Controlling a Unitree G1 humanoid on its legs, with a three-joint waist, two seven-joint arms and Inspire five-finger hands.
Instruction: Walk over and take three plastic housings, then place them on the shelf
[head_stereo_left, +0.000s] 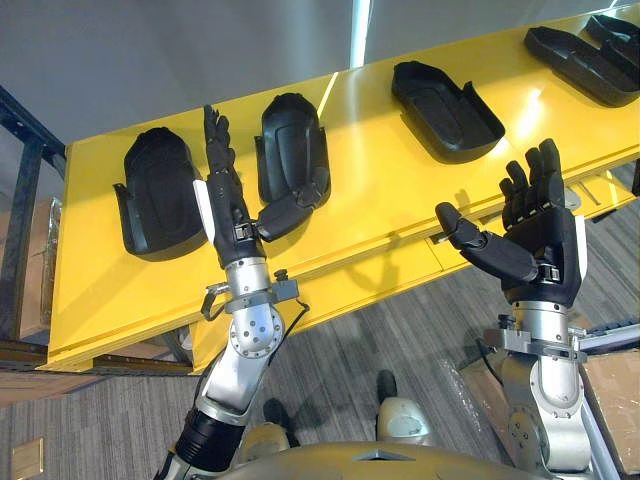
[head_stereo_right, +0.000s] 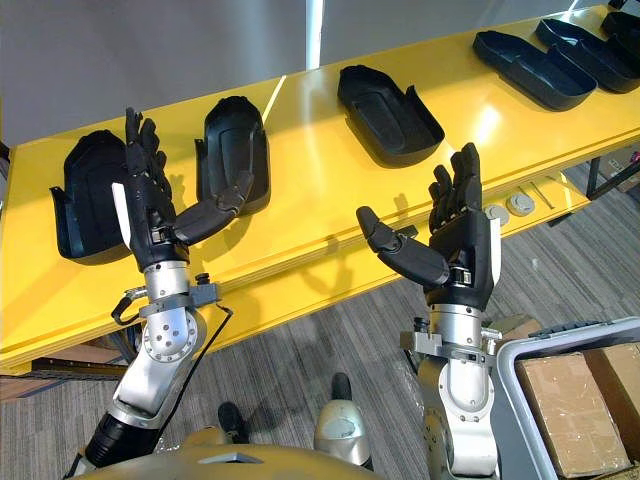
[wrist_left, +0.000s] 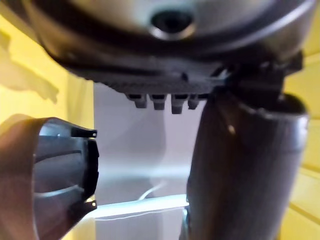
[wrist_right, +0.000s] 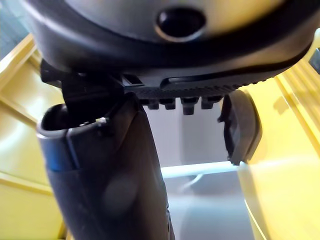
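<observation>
Across the yellow table (head_stereo_left: 380, 190) lie black housings (head_stereo_left: 580, 60). The leftmost housing (head_stereo_left: 158, 195) sits just left of the left hand (head_stereo_left: 228, 205), whose straight fingers (head_stereo_left: 216, 140) rise between it and the second housing (head_stereo_left: 290, 140); its thumb perhaps touches that one. The third housing (head_stereo_left: 445, 110) lies beyond the right hand (head_stereo_left: 540, 235), spread and empty.

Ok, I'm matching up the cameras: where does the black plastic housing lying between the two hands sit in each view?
Left eye view: black plastic housing, third from the robot's left, upper centre-right.
Right eye view: upper centre.
Left wrist view: a dark housing edge; cannot tell whether it is this one.
Right wrist view: another dark edge, same doubt.
Shared landmark: the yellow table.
</observation>
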